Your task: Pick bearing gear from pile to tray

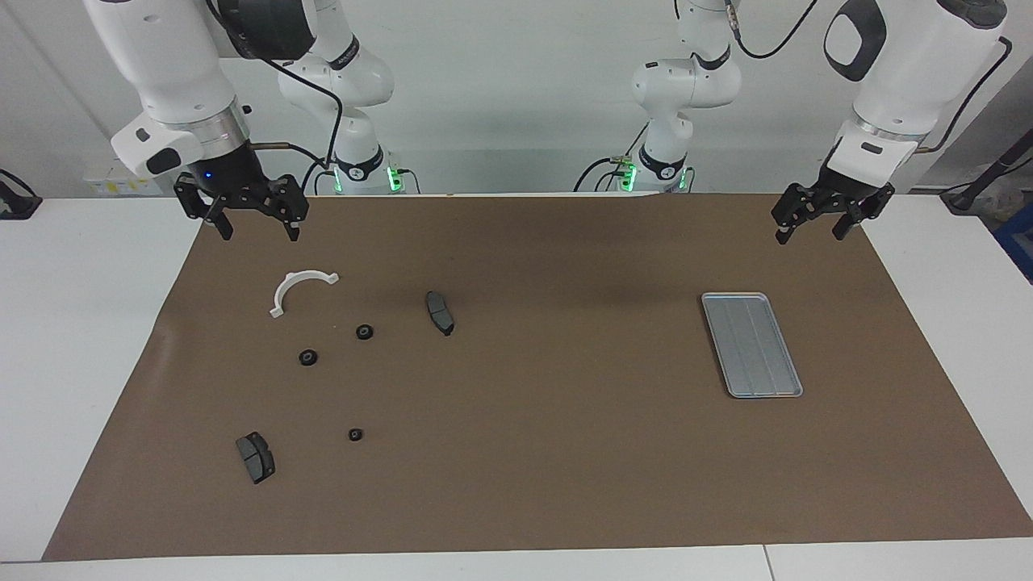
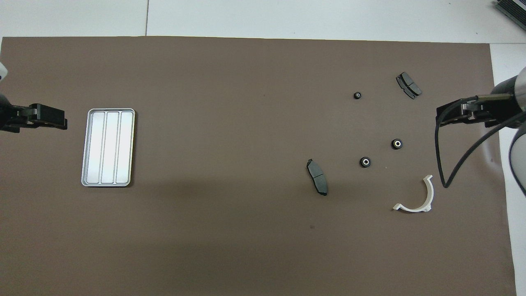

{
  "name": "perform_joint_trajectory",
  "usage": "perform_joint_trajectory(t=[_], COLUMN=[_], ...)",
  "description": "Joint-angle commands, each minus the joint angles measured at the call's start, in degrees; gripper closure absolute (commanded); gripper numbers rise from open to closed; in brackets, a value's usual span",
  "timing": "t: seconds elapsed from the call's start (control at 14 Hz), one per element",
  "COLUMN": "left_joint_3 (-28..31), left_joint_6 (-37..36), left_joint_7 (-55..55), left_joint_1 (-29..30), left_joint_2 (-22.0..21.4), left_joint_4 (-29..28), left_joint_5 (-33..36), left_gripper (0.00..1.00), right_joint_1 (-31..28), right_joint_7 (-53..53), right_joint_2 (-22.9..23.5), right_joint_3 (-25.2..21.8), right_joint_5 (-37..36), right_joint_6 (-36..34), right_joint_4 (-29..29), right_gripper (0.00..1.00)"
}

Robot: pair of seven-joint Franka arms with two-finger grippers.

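Note:
The pile lies on the brown mat at the right arm's end. It holds three small black gears (image 1: 365, 332) (image 1: 307, 357) (image 1: 355, 434), two dark grey brake-pad pieces (image 1: 440, 312) (image 1: 256, 457) and a white curved bracket (image 1: 300, 289). The gears also show in the overhead view (image 2: 365, 162) (image 2: 396, 144) (image 2: 357, 95). The silver tray (image 1: 750, 344) (image 2: 108, 147) lies empty at the left arm's end. My right gripper (image 1: 258, 234) (image 2: 441, 117) hangs open above the mat's edge beside the bracket. My left gripper (image 1: 809, 236) (image 2: 61, 119) hangs open above the mat beside the tray.
The brown mat (image 1: 565, 452) covers most of the white table (image 1: 73, 323). The two arm bases stand at the table's robot edge.

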Motion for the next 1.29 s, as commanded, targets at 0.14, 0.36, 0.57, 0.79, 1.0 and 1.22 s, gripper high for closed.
perform_joint_trajectory(t=[0.14,0.36,0.57,0.79,1.0,1.22], left_joint_3=[-0.16,-0.07,-0.16,-0.16,-0.16,-0.16], left_joint_6=[-0.54,-0.54,-0.54,-0.54,-0.54,-0.54], left_joint_7=[0.11,0.11,0.11,0.11,0.11,0.11], left_joint_1=[0.36,0.36,0.36,0.36,0.44,0.36], left_joint_2=[-0.96,-0.96,-0.96,-0.96,-0.96,-0.96], left_joint_4=[-0.46,-0.37,-0.37,-0.46,-0.37,-0.37], left_joint_5=[-0.63,-0.63,-0.63,-0.63,-0.63,-0.63], left_gripper=[0.0,0.0,0.0,0.0,0.0,0.0], right_joint_1=[-2.36,-3.59,-4.03,-4.56,-6.05,-6.23], right_joint_7=[-2.83,-4.6,-6.52,-6.79,-8.9,-9.17], right_joint_2=[-2.13,-2.39,-1.86,0.76,4.46,8.06], right_joint_3=[0.33,0.33,0.33,0.33,0.33,0.33], right_joint_5=[1.14,1.14,1.14,1.14,1.05,1.05], right_joint_6=[5.99,13.53,20.74,29.18,35.51,41.31], right_joint_4=[-7.98,-15.34,-21.59,-26.7,-29.25,-30.31], right_gripper=[0.0,0.0,0.0,0.0,0.0,0.0])
